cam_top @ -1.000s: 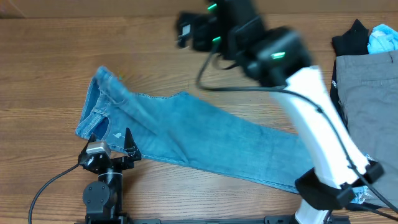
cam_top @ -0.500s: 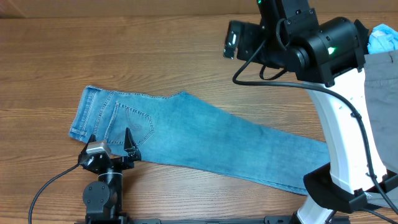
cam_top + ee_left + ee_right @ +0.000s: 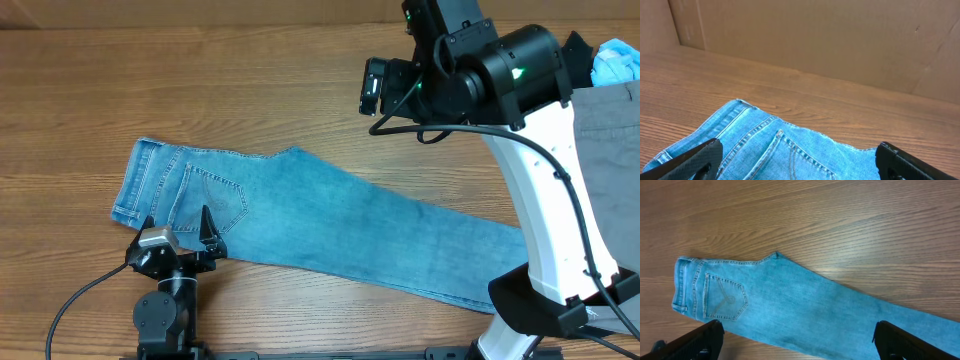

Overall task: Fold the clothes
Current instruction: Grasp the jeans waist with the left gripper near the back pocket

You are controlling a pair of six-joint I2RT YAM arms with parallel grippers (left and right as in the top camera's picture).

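Observation:
The light blue jeans [image 3: 320, 225] lie flat on the wooden table, folded lengthwise, waistband at the left and legs running to the lower right. A stitched back pocket faces up. My left gripper [image 3: 178, 232] is open and empty at the near edge of the waistband end; the left wrist view shows the pocket and waistband [image 3: 785, 150] between its fingers. My right gripper [image 3: 372, 88] is open and empty, raised high above the table behind the jeans. The right wrist view looks down on the jeans [image 3: 805, 310].
Grey trousers [image 3: 605, 170] lie at the right edge, with a black garment [image 3: 568, 55] and a light blue item [image 3: 612, 62] behind them. A cardboard wall [image 3: 815, 40] stands beyond the table in the left wrist view.
The waistband end, bunched up a second ago, now lies spread flat with the pocket up. My right arm swung from the upper middle to the right and has settled there, empty.

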